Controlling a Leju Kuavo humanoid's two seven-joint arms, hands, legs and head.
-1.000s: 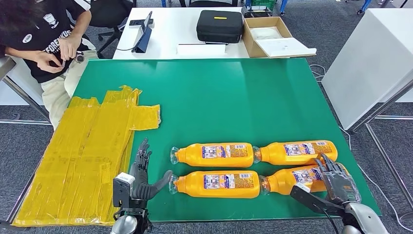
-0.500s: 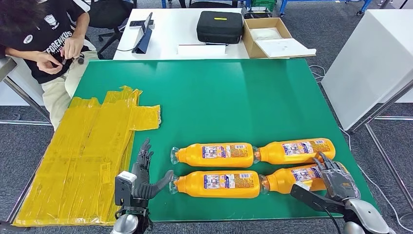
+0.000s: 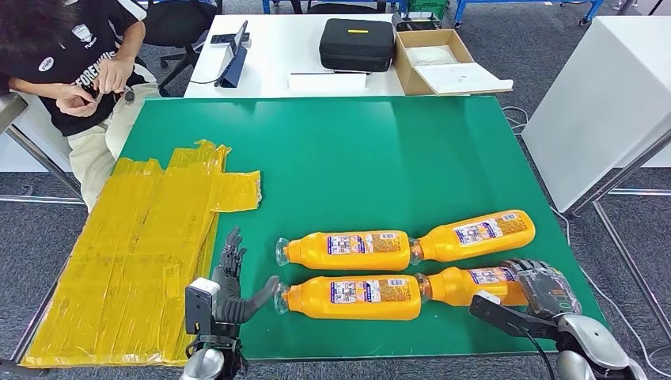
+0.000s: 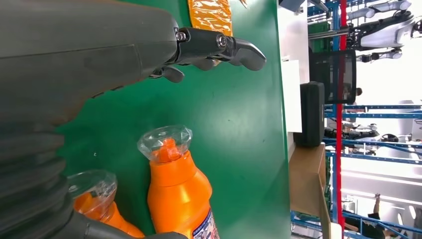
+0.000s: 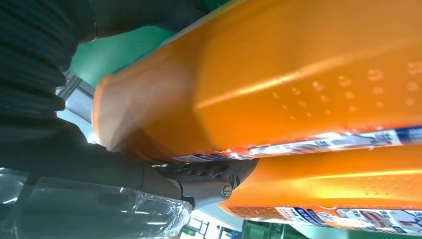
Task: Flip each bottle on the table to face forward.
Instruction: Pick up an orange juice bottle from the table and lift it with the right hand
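Head view, left to right: left robot hand [image 3: 229,289] at seven o'clock, fingers spread, holding nothing, beside the caps of two orange bottles [image 3: 352,273] lying on the green bench [image 3: 356,150]. Farther right, two more bottles [image 3: 475,257]; right robot hand [image 3: 546,291] at five o'clock, wrapped around the near one's base. Best rolled slowly about its long axis, label uppermost, clear of the neighbour above.

Left hand [image 4: 84,64] occupies the upper left of the frame, fingers [image 4: 239,47] extended and holding nothing above the green table [image 4: 239,124], with two orange bottles [image 4: 179,199] [image 4: 99,209] lying at lower left, clear caps on, and yellow sheeting [image 4: 209,14] at top.
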